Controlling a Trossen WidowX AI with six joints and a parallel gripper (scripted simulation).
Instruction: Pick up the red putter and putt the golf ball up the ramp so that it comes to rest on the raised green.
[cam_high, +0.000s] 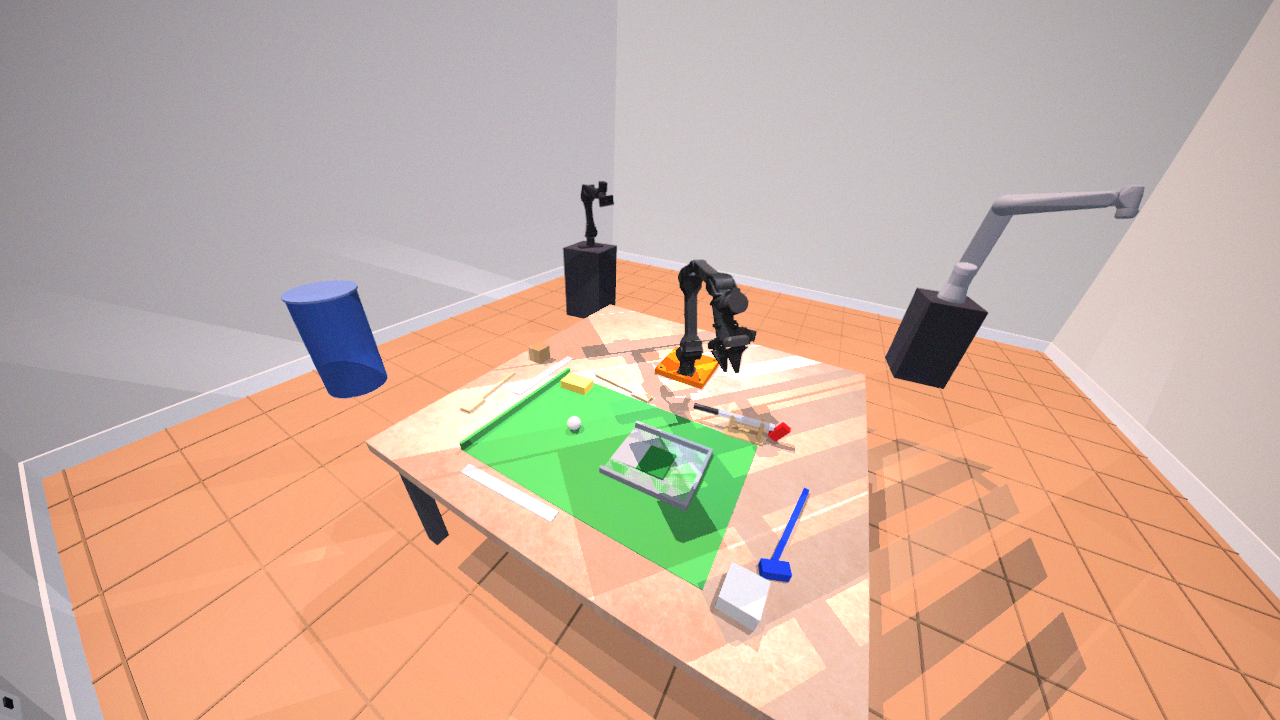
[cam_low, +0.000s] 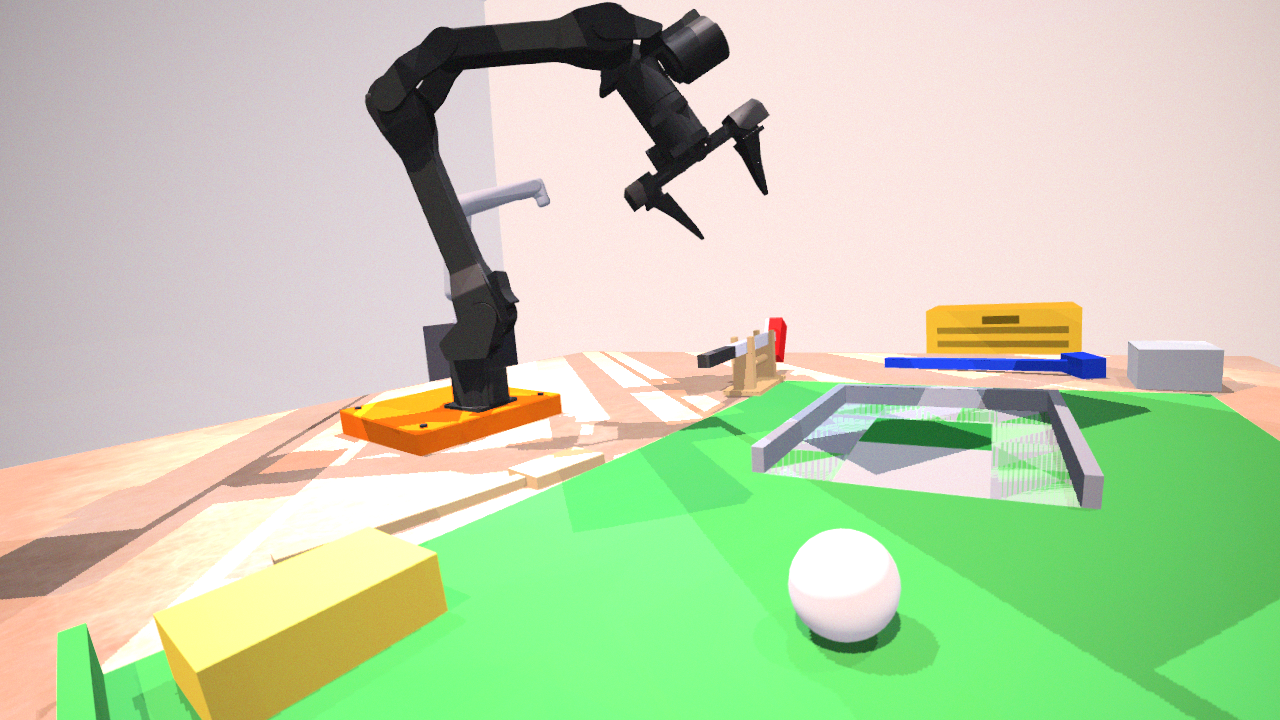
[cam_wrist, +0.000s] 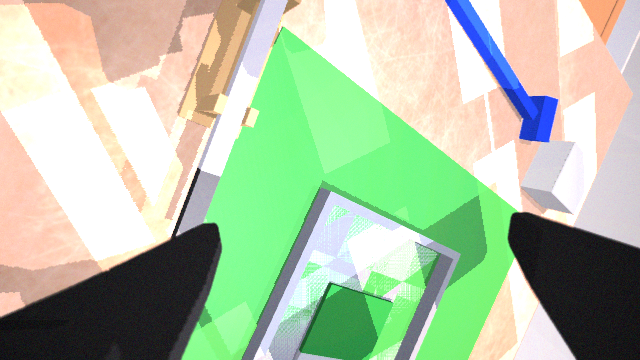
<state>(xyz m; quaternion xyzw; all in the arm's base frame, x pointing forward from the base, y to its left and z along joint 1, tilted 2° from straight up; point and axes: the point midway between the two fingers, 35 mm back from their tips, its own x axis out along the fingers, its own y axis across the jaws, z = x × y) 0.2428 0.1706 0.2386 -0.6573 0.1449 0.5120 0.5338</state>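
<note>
The red putter lies across a wooden stand, its black grip toward the arm's base; the wrist view shows its shaft and grip, with the head out of frame. My gripper is open and empty, pointing down, high above the table. In the wrist view the grip's end is beside the left fingertip. The white golf ball rests on the green mat. The grey-walled ramp holds a dark green square.
A blue mallet and a white box lie beyond the mat. A yellow block stands near the green rail. A wooden cube and thin wooden sticks lie near the mat.
</note>
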